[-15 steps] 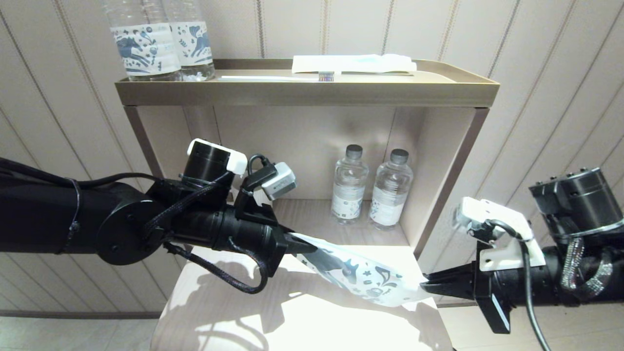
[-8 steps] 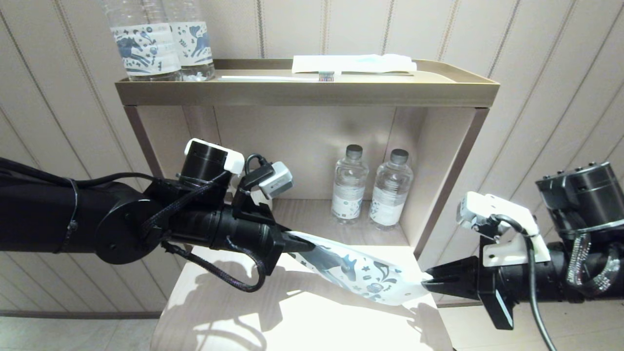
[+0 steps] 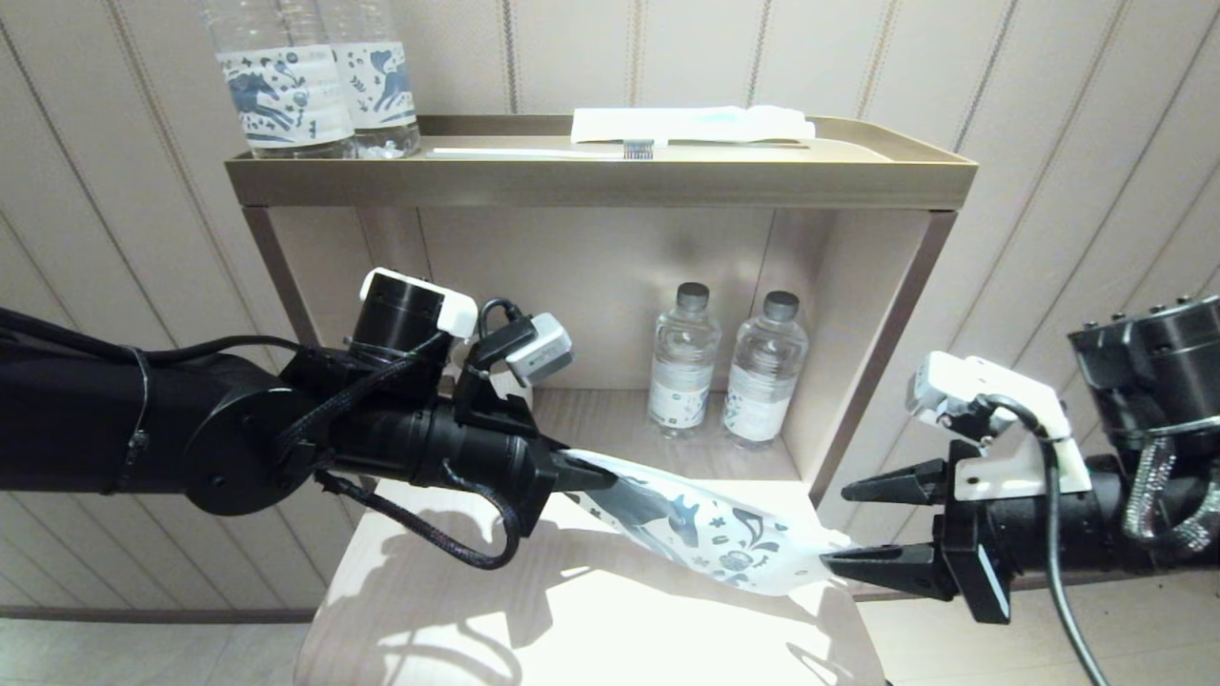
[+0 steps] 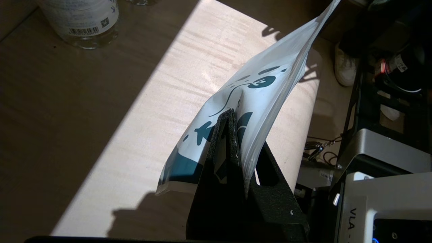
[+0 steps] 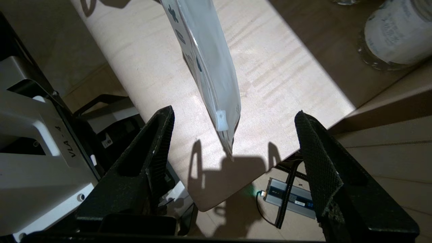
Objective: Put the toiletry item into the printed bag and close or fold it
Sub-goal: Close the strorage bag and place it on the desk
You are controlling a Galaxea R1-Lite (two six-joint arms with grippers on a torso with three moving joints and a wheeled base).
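From my console it looked like a hotel guest room: striped wall panelling point(image 3: 1048, 143), a wooden shelf unit point(image 3: 600, 181) holding 4 matching water bottles point(image 3: 315, 76), a toothbrush point(image 3: 543, 151) and a wrapped amenity packet point(image 3: 691, 124).

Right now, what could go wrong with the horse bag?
1. Only the left hand pinches the printed bag; the right hand has opened around its zip end, so that end may sag toward the table.
2. The bag hangs near the table's edge, so a slip could drop it to the floor.
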